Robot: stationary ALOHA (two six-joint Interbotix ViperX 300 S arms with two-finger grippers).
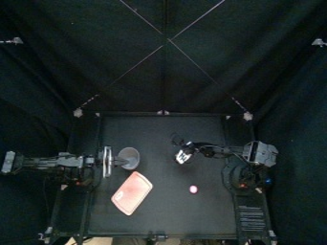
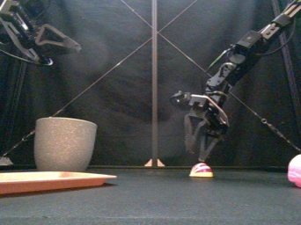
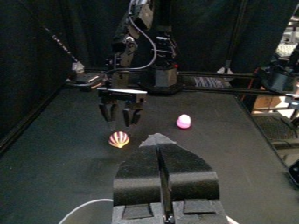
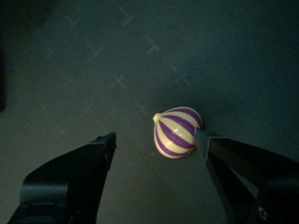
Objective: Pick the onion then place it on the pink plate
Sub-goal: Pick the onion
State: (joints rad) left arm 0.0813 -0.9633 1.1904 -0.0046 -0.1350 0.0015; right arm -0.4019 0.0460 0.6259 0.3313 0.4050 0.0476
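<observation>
The onion (image 4: 177, 131) is a small bulb striped purple and pale yellow, standing on the black table right of the middle. My right gripper (image 4: 162, 140) is open, with one jaw on either side of the onion and not touching it. In the front view the right gripper (image 2: 202, 151) hangs just above the onion (image 2: 202, 169). The pink plate (image 1: 130, 194) lies flat near the front left, apart from the onion. My left gripper (image 3: 170, 171) is shut and empty, resting at the table's left side and facing the onion (image 3: 119, 139).
A tall grey speckled cup (image 1: 128, 156) stands left of the middle, behind the pink plate (image 2: 53, 180). A small round pink toy (image 1: 194, 189) lies in front of the right gripper (image 1: 183, 153), toward the table's front.
</observation>
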